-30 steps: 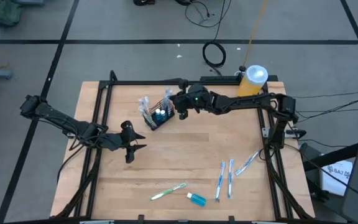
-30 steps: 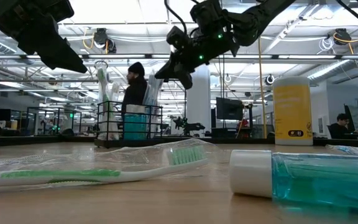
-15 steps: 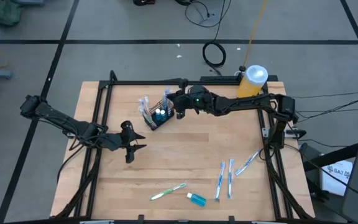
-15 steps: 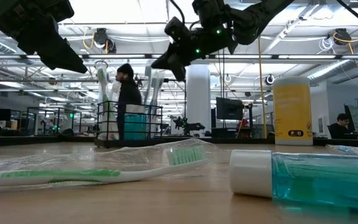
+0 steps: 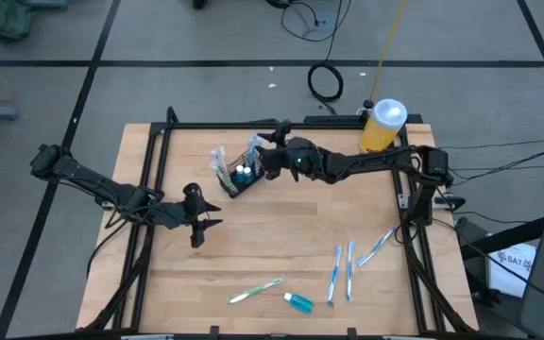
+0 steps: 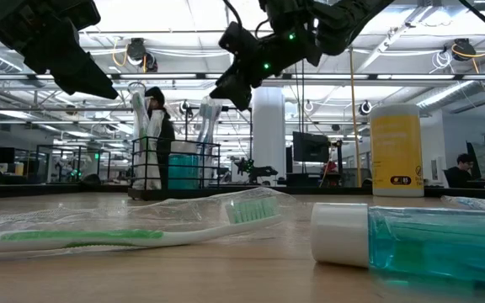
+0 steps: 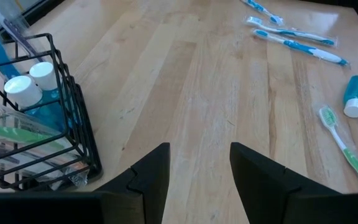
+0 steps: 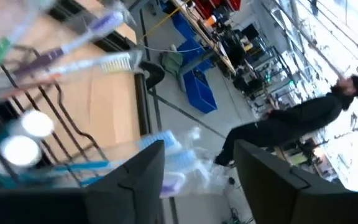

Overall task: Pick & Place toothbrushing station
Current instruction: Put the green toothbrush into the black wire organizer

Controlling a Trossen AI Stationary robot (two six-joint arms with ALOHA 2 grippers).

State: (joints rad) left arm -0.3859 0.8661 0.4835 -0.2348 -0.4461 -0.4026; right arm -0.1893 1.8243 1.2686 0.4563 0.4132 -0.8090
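black wire caddy (image 5: pixel 241 172) sits upright on the wooden table (image 5: pixel 281 236), far side, left of centre. inside it: two small blue bottles with white caps (image 7: pixel 33 84), plus several wrapped toothbrushes (image 6: pixel 146 126) standing up and sticking out over the rim. in the left wrist view more wrapped brushes lie low in the caddy, green print on the wrap.

right gripper (image 5: pixel 261 153) is right over the caddy's far-right edge, fingers spread, wrapped brush heads still between them; its wrist view looks past the brush heads and bottle caps. can't tell if it touches a wrapper.

left gripper (image 5: pixel 196 219) hovers near the caddy on its near-left side, fingers spread, empty.

yellow bottle with a white cap (image 5: pixel 382 125) stands at the far right corner, well apart from the caddy. loose on the near half of the table: green toothbrush (image 5: pixel 255 291), small blue bottle (image 5: pixel 298 302), three blue wrapped brushes (image 5: pixel 348 266).
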